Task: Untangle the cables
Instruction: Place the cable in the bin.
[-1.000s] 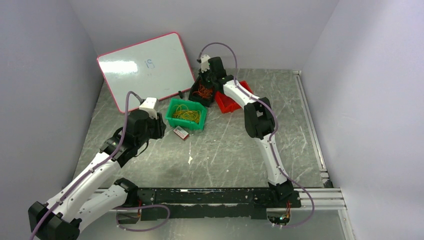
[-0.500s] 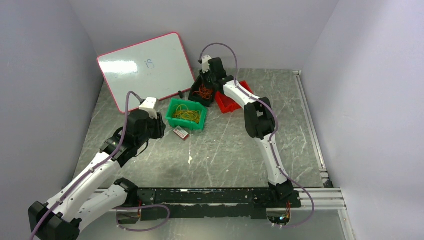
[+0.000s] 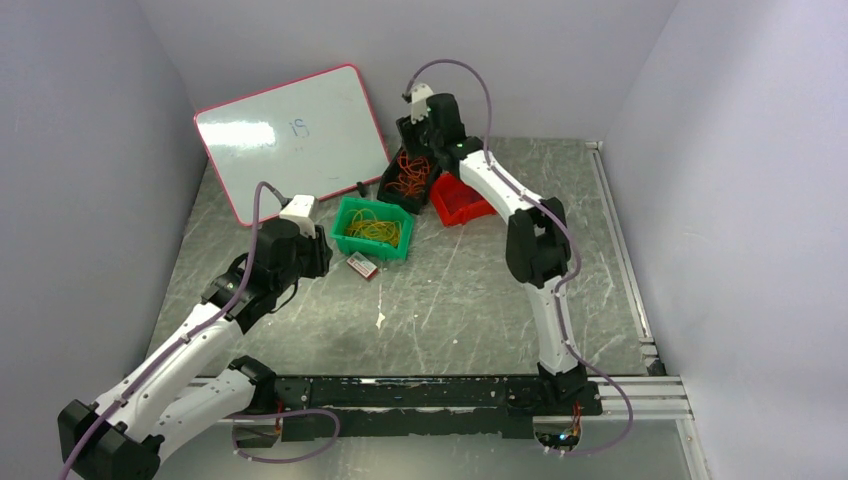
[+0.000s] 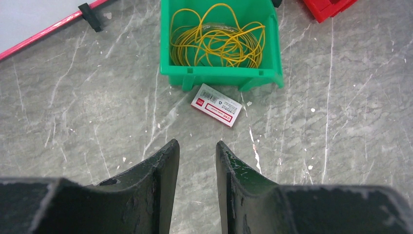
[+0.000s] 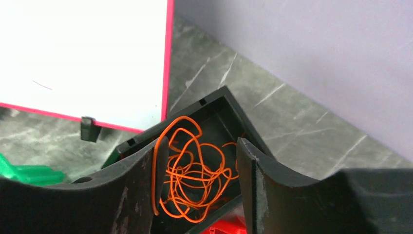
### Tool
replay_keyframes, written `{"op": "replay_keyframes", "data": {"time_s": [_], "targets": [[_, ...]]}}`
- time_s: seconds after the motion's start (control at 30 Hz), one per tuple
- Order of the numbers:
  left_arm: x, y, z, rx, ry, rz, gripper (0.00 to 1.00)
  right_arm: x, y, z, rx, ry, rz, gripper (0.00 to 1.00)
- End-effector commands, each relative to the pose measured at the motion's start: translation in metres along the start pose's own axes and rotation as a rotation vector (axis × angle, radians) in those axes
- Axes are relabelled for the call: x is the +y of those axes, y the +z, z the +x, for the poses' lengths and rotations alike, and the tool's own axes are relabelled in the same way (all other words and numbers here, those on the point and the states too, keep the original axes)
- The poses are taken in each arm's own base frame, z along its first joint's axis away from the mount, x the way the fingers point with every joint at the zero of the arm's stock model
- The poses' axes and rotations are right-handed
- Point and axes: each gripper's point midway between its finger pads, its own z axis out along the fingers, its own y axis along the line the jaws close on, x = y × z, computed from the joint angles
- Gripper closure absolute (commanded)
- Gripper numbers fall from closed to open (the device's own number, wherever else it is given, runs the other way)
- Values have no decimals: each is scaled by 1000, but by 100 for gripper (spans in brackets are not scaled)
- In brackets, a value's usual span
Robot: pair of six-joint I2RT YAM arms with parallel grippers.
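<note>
Well forward, right arm (image 3: 525, 235), its pincer (image 5: 202, 144) parted over orange cables (image 5: 195, 180)

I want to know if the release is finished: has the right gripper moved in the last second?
Yes. In the top view the right gripper has shifted toward the back wall and slightly right, away from the whiteboard, above the black bin.

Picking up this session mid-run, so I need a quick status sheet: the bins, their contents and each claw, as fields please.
green bin: yellow cables, loosely coiled
black bin: orange cables, tangled
red bin: contents unclear
left claw: open, empty, over bare table just short of the green bin
right claw: open, above the black bin, one orange strand lying against a finger
</note>
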Motion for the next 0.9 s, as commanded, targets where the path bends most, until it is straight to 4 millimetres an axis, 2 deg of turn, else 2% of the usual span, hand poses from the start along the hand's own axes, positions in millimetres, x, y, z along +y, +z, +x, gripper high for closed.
{"op": "replay_keyframes", "data": {"time_s": [0.0,0.13,0.23,0.4,0.47,0.57,0.73,0.87], "targets": [[-5,-1,-16,-42,-26,17,61,-10,-30,-44,-103,-2,45,41],[-7,-1,-15,-38,-29,27,62,-12,-37,-39,-89,-5,64,39],[-7,-1,-14,-37,-34,29,62,-12,-31,-25,-47,-13,63,39],[-5,-4,-14,-42,-41,23,62,-8,-11,12,63,-12,38,40],[-5,-5,-14,-41,-43,19,62,-5,-2,39,156,-9,25,40],[-4,-5,-13,-39,-43,17,62,-4,0,52,195,2,24,39],[-5,-3,-12,-34,-42,22,62,-7,-6,57,192,16,38,36],[-6,-1,-11,-33,-40,24,62,0,-15,46,163,20,-14,35]]}}
